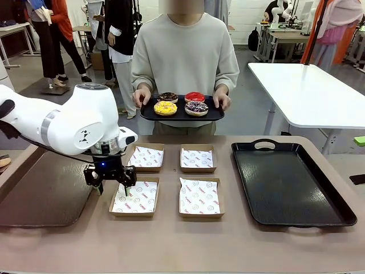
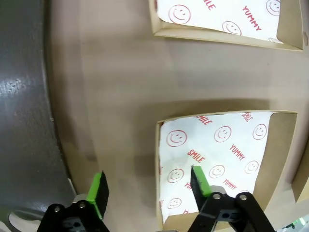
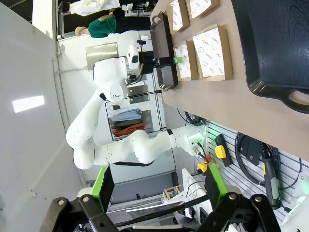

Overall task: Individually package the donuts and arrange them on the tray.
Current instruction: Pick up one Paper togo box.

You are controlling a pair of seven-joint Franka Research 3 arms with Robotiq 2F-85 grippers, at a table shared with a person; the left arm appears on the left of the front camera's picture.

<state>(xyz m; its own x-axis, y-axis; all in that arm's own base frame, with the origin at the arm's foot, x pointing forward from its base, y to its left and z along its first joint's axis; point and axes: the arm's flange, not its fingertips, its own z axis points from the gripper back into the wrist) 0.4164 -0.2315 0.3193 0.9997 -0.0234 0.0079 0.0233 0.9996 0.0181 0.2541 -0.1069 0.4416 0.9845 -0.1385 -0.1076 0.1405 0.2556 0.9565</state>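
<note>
Several iced ring donuts lie on a small black serving tray (image 1: 181,116) that a person holds in both hands at the far side: a chocolate one (image 1: 167,97), a red one (image 1: 195,96), a yellow one (image 1: 165,108) and a purple sprinkled one (image 1: 196,108). The large black tray (image 1: 288,182) sits on the table at the right. My left gripper (image 1: 112,185) (image 2: 149,188) hangs open low over the left wall of the near-left paper-lined box (image 1: 135,197) (image 2: 222,154), one finger inside and one outside. My right gripper (image 3: 159,186) is open and holds nothing, well off the table.
Several cardboard boxes lined with smiley paper stand mid-table, among them the far-left (image 1: 145,158), far-right (image 1: 197,158) and near-right (image 1: 199,197) ones. A dark flat tray (image 1: 40,194) lies at the table's left. A white table (image 1: 308,91) stands behind on the right.
</note>
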